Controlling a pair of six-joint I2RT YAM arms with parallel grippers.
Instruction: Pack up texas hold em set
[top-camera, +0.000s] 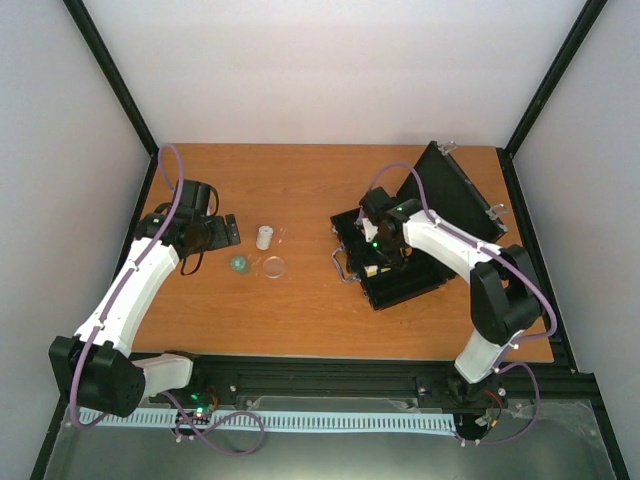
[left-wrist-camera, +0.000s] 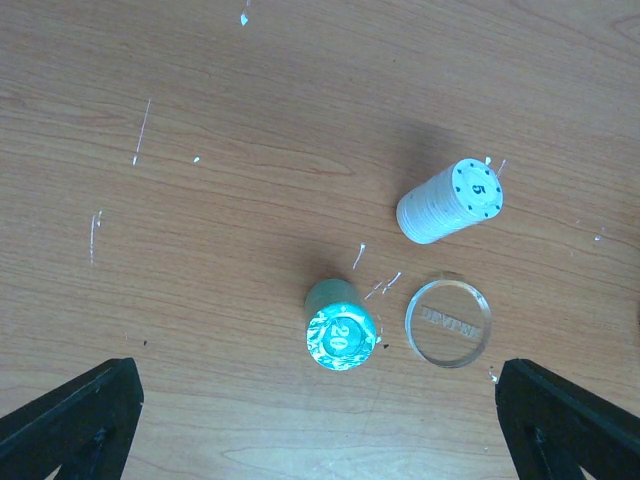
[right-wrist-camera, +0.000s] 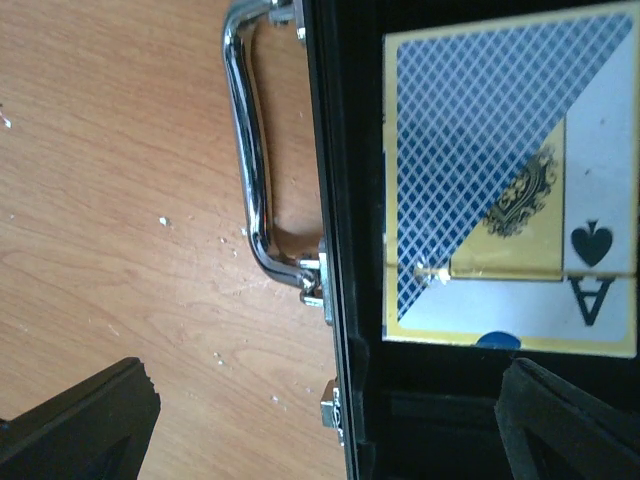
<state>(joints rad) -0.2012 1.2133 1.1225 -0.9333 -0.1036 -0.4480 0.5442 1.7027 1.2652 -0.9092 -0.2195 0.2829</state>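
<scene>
Right hand (right-wrist-camera: 325, 420), spread wide, over the open black case (right-wrist-camera: 345, 150) with the card deck (right-wrist-camera: 480, 150) inside.

The tabletop (left-wrist-camera: 200, 100) shows warm wood grain, matt and flecked with pale scratches. The handle (right-wrist-camera: 247, 180) is polished chrome, mirror-bright against the case (right-wrist-camera: 345, 250), whose black edge looks dull and smooth. The card deck (right-wrist-camera: 480, 150) has a printed paper face. The clear disc (left-wrist-camera: 449, 322) looks glassy, the teal chip stack (left-wrist-camera: 340, 325) glints on top, and the white chip stack (left-wrist-camera: 448, 202) looks like matt plastic.
</scene>
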